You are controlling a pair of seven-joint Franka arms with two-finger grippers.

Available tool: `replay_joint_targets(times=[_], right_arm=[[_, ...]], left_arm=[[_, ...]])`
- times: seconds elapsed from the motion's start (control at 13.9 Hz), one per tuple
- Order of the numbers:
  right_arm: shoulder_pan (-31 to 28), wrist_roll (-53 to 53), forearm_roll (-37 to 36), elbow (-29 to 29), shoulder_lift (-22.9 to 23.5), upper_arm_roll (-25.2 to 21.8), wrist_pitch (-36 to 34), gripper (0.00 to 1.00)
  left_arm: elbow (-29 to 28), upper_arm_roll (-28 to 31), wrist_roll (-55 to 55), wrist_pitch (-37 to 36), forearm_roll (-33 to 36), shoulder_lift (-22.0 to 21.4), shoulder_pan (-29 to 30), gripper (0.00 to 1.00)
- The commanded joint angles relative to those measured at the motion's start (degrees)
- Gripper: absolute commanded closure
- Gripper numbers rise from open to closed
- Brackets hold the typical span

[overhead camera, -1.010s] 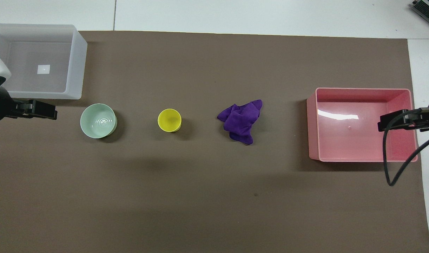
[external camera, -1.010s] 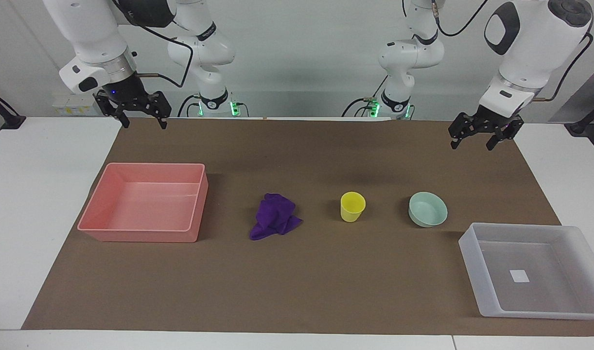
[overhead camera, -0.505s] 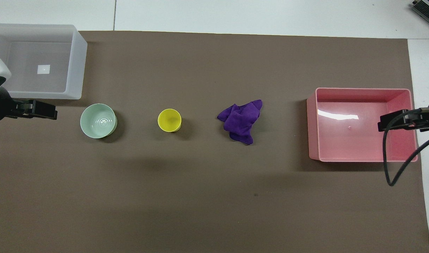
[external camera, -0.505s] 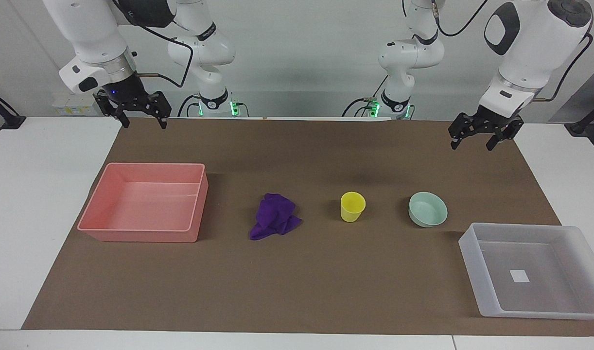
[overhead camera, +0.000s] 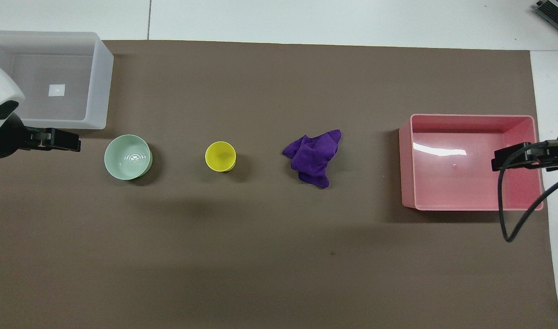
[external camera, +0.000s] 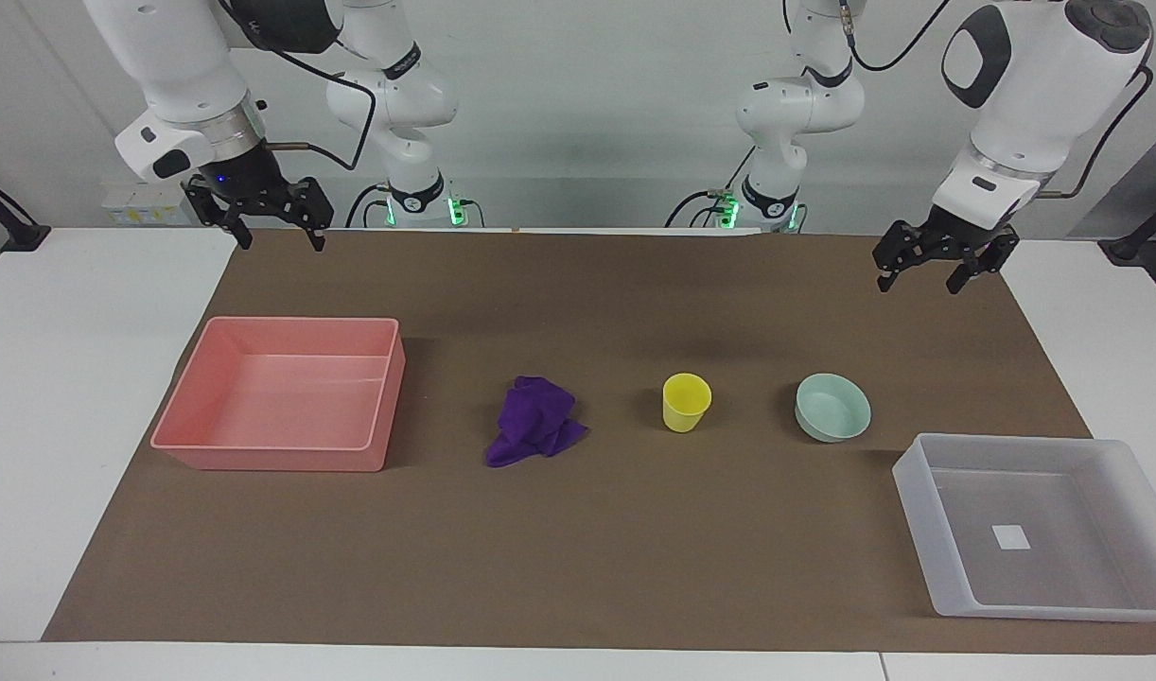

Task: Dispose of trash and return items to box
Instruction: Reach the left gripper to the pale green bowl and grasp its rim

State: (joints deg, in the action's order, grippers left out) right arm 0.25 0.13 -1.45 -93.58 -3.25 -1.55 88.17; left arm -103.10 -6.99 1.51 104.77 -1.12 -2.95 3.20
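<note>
1. While you scan from the robots' end outward, note the brown mat laid over the white table, with a pale wall at the robots' backs.
2. You have both grippers raised over the mat's two ends: the right gripper at its own end, the left gripper at the other, each with jaws spread wide and holding nothing.
3. Compared with a second ago, your left gripper has shifted slightly toward the bowl; the right arm waits unmoved.
4. Across the middle you see one row: the pink tray, rigid and glossy, at the right arm's end; then the crumpled purple rag, the upright yellow cup, and the smooth round mint bowl.
5. Farthest from the robots, at the left arm's end, sits the translucent box, low-walled, with a white square label on its floor.
</note>
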Motion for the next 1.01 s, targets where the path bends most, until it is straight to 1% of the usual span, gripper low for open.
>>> replay_joint_targets(times=[0.0,0.29,0.51,0.72,0.94], right_arm=[[-0.6,0.7,0.4,-1.7,-1.4,0.3,1.0,0.0],[-0.6,0.7,0.4,-1.7,-1.4,0.3,1.0,0.0],[-0.5,0.7,0.4,-1.7,-1.4,0.3,1.0,0.0],[-0.6,0.7,0.4,-1.7,-1.4,0.4,1.0,0.0],[-0.6,0.7,0.4,-1.8,-1.4,0.4,1.0,0.0]], left_arm=[[-6.8,0.4,-0.3,8.0,0.5,0.3,-0.7,0.0],[-12.4,0.4,0.2,18.9,0.5,5.1,0.0,0.0],[-16.2,0.5,0.2,27.7,0.5,7.9,0.6,0.0],[-16.4,0.5,0.4,32.6,0.5,12.6,1.6,0.0],[-17.5,0.5,0.9,35.8,0.5,15.1,1.9,0.0]])
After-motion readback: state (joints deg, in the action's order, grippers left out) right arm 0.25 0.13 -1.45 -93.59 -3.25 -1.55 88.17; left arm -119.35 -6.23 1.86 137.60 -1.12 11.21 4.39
